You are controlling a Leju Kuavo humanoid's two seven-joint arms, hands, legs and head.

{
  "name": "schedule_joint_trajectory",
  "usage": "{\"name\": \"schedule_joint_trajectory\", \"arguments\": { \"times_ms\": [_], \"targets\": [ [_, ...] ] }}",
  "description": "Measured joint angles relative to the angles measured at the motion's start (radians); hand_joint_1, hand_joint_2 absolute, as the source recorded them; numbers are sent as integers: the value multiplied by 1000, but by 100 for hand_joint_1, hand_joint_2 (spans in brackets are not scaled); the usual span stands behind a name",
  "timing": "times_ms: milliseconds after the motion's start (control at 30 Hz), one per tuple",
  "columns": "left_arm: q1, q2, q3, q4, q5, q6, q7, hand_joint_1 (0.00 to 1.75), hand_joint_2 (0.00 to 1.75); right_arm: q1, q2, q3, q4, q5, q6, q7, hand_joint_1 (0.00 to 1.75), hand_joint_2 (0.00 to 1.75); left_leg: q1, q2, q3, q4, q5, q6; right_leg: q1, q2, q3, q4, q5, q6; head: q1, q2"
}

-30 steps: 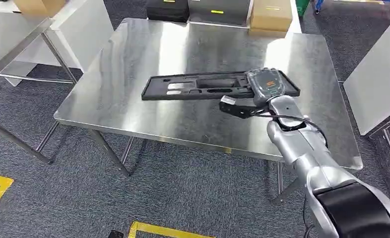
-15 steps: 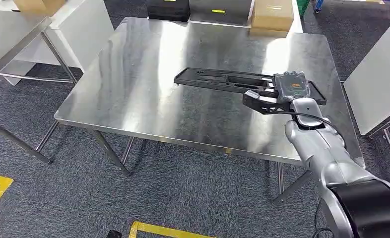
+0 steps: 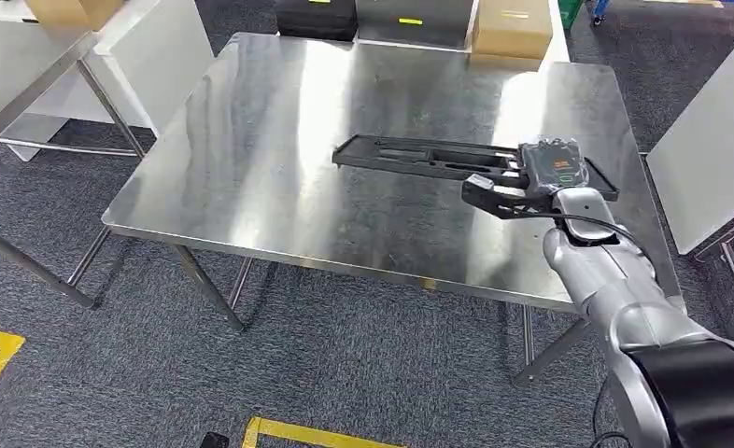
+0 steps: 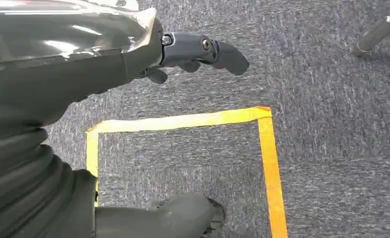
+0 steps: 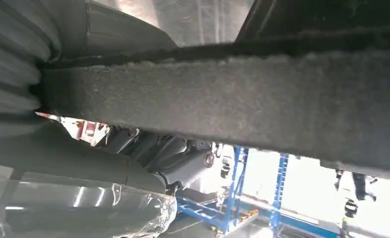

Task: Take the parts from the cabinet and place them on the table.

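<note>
A long, flat black part (image 3: 419,157) with cut-outs lies level just above the steel table (image 3: 279,187), right of centre. My right hand (image 3: 550,173) grips its right end, thumb under the edge. Whether the part's left end touches the tabletop I cannot tell. The right wrist view is close up on the part's rough dark underside (image 5: 262,99), with the dark fingers (image 5: 178,161) below it. My left hand (image 4: 59,99) hangs over grey carpet, fingers (image 4: 203,49) and thumb (image 4: 173,220) apart, holding nothing.
Past the table's far edge stand a cardboard box (image 3: 511,28), a black case (image 3: 315,17) and a grey case (image 3: 410,19). White panels stand at the left (image 3: 158,56) and right (image 3: 709,159). Yellow tape (image 3: 289,434) marks the carpet.
My right hand has carried the black part to the right over the table and turned it a little. In the last half second it settled slightly lower.
</note>
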Motion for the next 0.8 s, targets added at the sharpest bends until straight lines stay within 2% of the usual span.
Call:
{"name": "schedule_joint_trajectory", "arguments": {
  "times_ms": [167, 200, 300, 333, 467, 800],
  "targets": [
    [-1, 0, 0, 0, -11, 11, -15, 0, 175, 0, 2, -7, 0, 15, -1, -6, 171, 175, 0, 0, 0, 0, 0, 0, 0, 0, 0, 0, 0, 0, 0, 0],
    [-1, 0, 0, 0, -11, 12, -15, 0, 175, 0, 2, -9, 0, 17, -1, -6, 0, 0, 0, 0, 0, 0, 0, 0, 0, 0, 0, 0, 0, 0, 0, 0],
    [-2, 0, 7, 0, -6, 4, -15, 0, 175, 0, 3, -16, 0, 20, -2, -7, 0, 0, 0, 0, 0, 0, 0, 0, 0, 0, 0, 0, 0, 0, 0, 0],
    [-2, 1, 9, 0, -5, 7, -15, 0, 0, 0, 3, -16, 0, 22, -2, -8, 0, 0, 0, 0, 0, 0, 0, 0, 0, 0, 0, 0, 0, 0, 0, 0],
    [-2, 1, 15, 0, -19, 48, 12, 0, 0, 4, 2, -22, 0, 29, -2, -10, 0, 0, 0, 0, 0, 0, 0, 0, 0, 0, 0, 0, 0, 0, 0, 0],
    [-3, 3, 24, 0, -17, 15, 35, 0, 0, 4, -7, -37, 0, 30, -2, -27, 0, 0, 0, 0, 0, 0, 0, 0, 0, 0, 0, 0, 0, 0, 1, 0]
  ]
}}
